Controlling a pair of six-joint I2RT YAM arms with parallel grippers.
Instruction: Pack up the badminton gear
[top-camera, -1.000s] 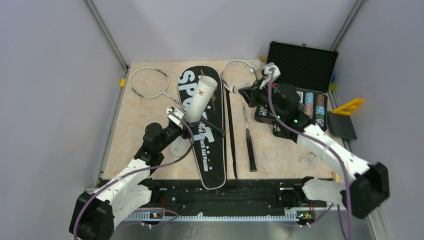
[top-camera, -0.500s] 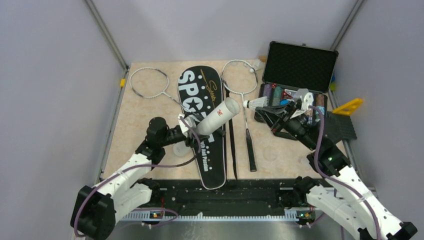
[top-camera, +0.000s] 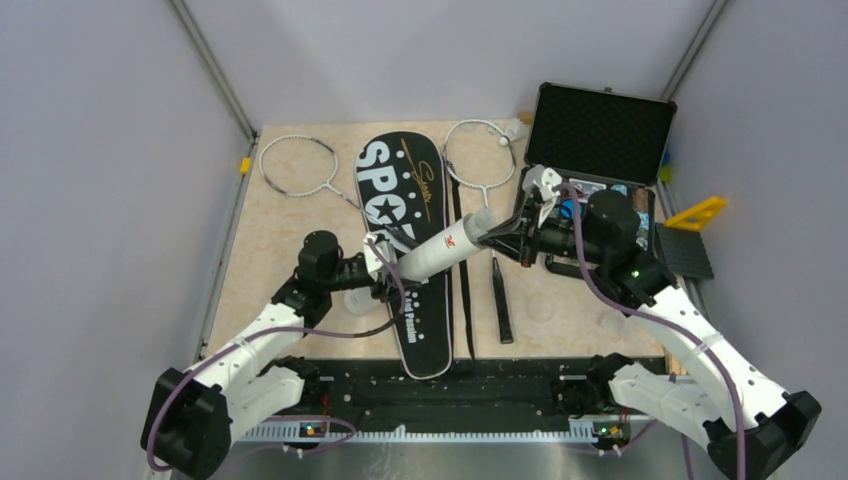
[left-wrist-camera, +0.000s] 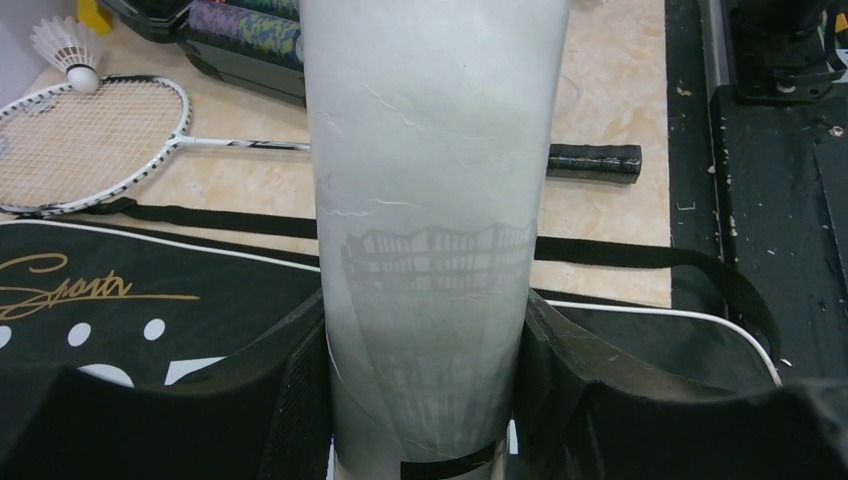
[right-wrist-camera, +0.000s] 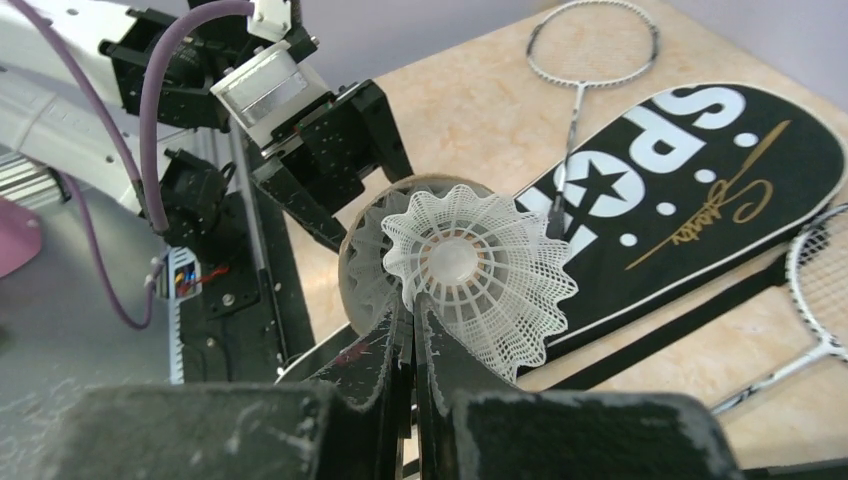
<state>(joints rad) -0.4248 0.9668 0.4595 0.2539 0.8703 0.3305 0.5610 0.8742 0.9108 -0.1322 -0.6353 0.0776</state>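
We find the left hand (top-camera: 380, 263) partly open, with its two fingers (left-wrist-camera: 295, 400) clamped on opposite sides of the white tube (top-camera: 440, 247) near the tube's lower end. The tube is clear of the worktop (top-camera: 260, 250). It is tilted above the middle of the black bag (top-camera: 393, 175), and its open mouth points toward the right edge.

The right hand (right-wrist-camera: 412, 335) is fully closed, and its fingertips pinch the rim of the skirt of a white shuttlecock (right-wrist-camera: 478, 265). The shuttlecock sits directly at the tube's mouth, with the open side of its skirt facing the right wrist camera. We cannot tell whether any of it is inside the tube.

The bag lies flat in the middle of the worktop and runs from the far edge to the near edge, lettered side up. Its strap lies along its right side. One racket (top-camera: 298, 165) lies near the far left corner. The second racket (top-camera: 480, 155) lies just to the right of the bag, with its head toward the far edge and its black handle toward the near edge. A loose shuttlecock (left-wrist-camera: 66, 47) rests at the far edge, just beside that racket's head.

An open black case (top-camera: 600, 130) holding coloured chips stands at the far right corner.
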